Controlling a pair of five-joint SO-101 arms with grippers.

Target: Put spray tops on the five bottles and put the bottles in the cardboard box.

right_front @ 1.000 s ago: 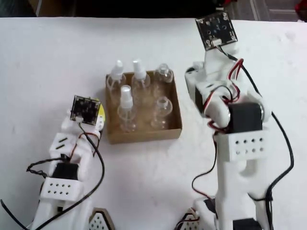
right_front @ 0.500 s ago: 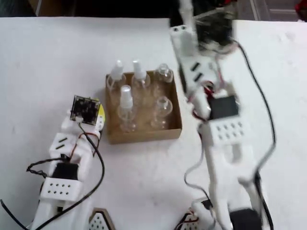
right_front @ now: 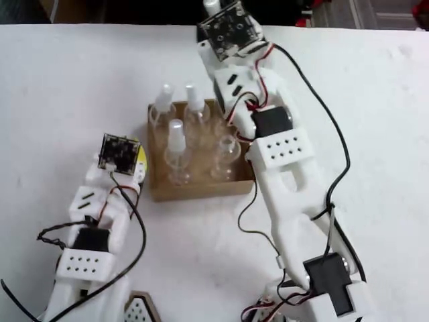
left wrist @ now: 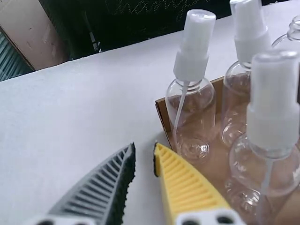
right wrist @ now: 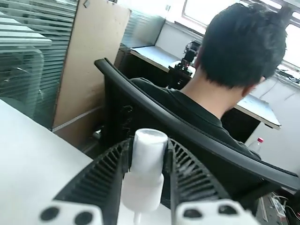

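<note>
- Cardboard box [right_front: 155, 191] sits mid-table, btw the two arms.
- 3 bottles in it wear spray tops: rear-left bottle [right_front: 163, 106], rear-mid bottle [right_front: 194, 102], front-left bottle [right_front: 176, 144].
- Front-right bottle [right_front: 226, 153] stands in the box w/ a bare neck.
- Fifth bottle [left wrist: 293, 27]: bare neck, cut off at the frame edge in the L wrist view. It is prob. in the box's rear-right corner, where the R arm [right_front: 278, 151] covers it from above.
- R gripper [right wrist: 147, 145] is up over the table's far edge, past the box. Its fingers are clamped on a spray top [right wrist: 143, 185]; the head pokes above the tips and the dip tube is cut off below.
- In the high view that top is just a white nub at the frame's upper edge, w/ the fingers hidden behind the wrist cam board [right_front: 228, 30].
- L gripper [left wrist: 144, 157] is low over the table beside the box's left wall. Its grey and yellow fingers are slightly apart, w/ nothing btw them.
- L arm [right_front: 90, 235] is near the table's front-left corner, base cut off.
</note>
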